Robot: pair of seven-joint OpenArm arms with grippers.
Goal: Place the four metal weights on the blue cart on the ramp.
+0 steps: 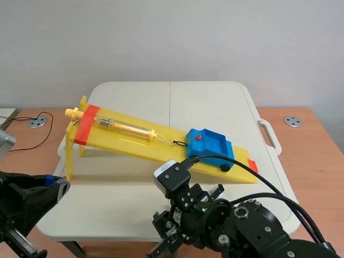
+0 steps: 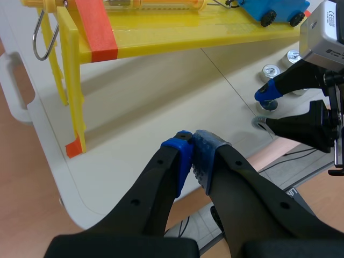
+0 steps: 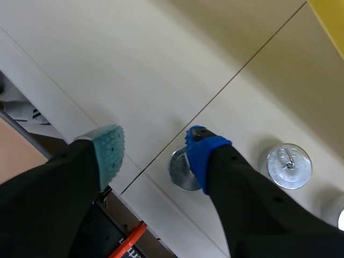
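The blue cart (image 1: 209,146) sits low on the yellow ramp (image 1: 129,141), hooked to a spring scale (image 1: 123,127). My right arm hides the metal weights in the scene view. In the right wrist view my right gripper (image 3: 155,151) is open over the table's front edge. One round weight (image 3: 180,169) lies just inside its blue-padded finger (image 3: 201,156), partly covered. A second weight (image 3: 289,165) lies beyond that finger. The left wrist view shows two more weights (image 2: 270,71) past the right gripper (image 2: 271,110). My left gripper (image 2: 192,156) is shut on nothing, near the table's left front corner.
The white folding table (image 1: 215,102) has a centre seam and a carry handle (image 1: 269,134) on its right side. The ramp's raised end stands on thin yellow legs (image 2: 75,102) ahead of my left gripper. Brown desk top lies beyond the table's edges.
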